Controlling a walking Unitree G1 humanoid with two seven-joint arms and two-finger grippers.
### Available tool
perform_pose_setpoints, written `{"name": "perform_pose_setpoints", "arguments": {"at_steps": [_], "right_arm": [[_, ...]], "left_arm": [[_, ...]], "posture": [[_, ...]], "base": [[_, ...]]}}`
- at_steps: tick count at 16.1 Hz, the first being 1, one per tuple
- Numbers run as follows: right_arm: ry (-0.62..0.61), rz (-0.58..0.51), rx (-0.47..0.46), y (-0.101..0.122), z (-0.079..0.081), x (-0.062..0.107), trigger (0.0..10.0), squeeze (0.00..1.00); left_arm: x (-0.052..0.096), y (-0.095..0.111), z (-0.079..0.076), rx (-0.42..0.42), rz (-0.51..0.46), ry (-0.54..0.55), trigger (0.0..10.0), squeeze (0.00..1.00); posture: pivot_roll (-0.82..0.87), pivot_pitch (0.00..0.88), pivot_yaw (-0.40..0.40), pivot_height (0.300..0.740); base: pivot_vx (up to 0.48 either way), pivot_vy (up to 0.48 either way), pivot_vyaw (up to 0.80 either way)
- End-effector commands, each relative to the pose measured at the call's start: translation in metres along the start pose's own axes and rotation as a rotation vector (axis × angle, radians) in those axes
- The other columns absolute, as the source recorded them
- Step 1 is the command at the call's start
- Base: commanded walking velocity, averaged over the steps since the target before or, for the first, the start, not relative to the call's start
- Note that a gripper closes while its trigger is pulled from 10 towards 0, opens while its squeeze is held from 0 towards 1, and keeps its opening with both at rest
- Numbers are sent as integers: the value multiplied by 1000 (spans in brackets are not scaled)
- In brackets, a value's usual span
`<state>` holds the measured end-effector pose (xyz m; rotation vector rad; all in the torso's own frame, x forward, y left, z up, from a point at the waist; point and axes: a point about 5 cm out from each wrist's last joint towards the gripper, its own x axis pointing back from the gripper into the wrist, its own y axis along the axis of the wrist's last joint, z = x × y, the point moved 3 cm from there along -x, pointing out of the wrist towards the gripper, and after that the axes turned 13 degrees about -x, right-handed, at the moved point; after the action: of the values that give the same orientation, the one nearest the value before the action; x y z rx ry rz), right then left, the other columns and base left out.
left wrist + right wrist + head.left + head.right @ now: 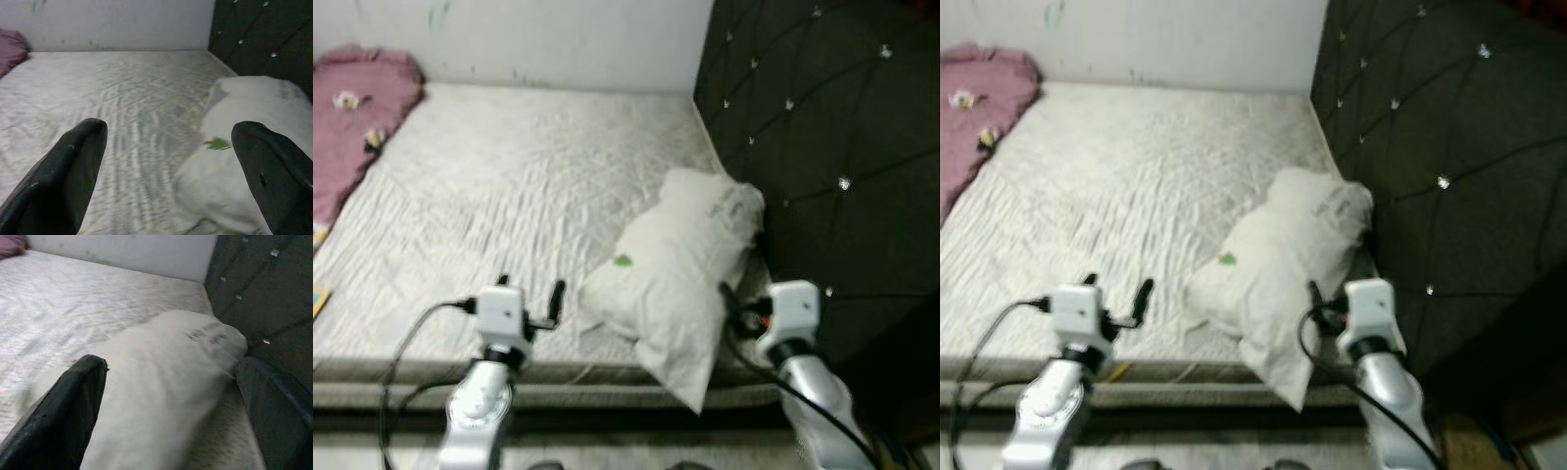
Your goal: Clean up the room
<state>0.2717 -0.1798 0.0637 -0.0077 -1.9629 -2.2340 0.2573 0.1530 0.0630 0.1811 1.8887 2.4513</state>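
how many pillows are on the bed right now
1. A white pillow lies at the near corner of the mattress beside the dark headboard, hanging over the edge. The pink bedding at the far left could hide another.

Bed (509, 196): bare quilted mattress. White pillow (680, 269) lies near its front edge by the black headboard (832, 166); pink blanket (352, 117) at far left.
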Motion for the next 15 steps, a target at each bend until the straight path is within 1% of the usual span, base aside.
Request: {"name": "perform_pose_setpoints", "arguments": {"at_steps": [1,7,8,10,12,15], "right_arm": [[-16,-15,13,6,-6,-1,10000,0],[-9,-15,12,7,-4,-3,10000,0],[-8,-16,11,7,-4,-3,10000,0],[-9,-17,10,7,-4,-3,10000,0],[-11,-17,11,6,-4,-3,10000,0],[-15,-15,8,6,-5,-2,10000,0]], "left_arm": [[-2,7,-5,18,-30,-24,10000,0],[-3,10,-4,30,-48,-37,10000,0],[-3,10,-5,31,-48,-38,10000,0],[-3,10,-5,33,-49,-42,10000,0],[-3,10,-5,32,-51,-47,10000,0],[-3,10,-6,31,-52,-50,10000,0]], "posture": [[-35,0,-8,740],[-34,0,-8,740],[-35,0,-7,740],[-36,0,-6,740],[-36,0,-5,740],[-36,0,-4,740]], "base": [[0,0,0],[0,0,0],[0,0,-400],[0,0,0],[246,0,0],[260,0,-692]]}}
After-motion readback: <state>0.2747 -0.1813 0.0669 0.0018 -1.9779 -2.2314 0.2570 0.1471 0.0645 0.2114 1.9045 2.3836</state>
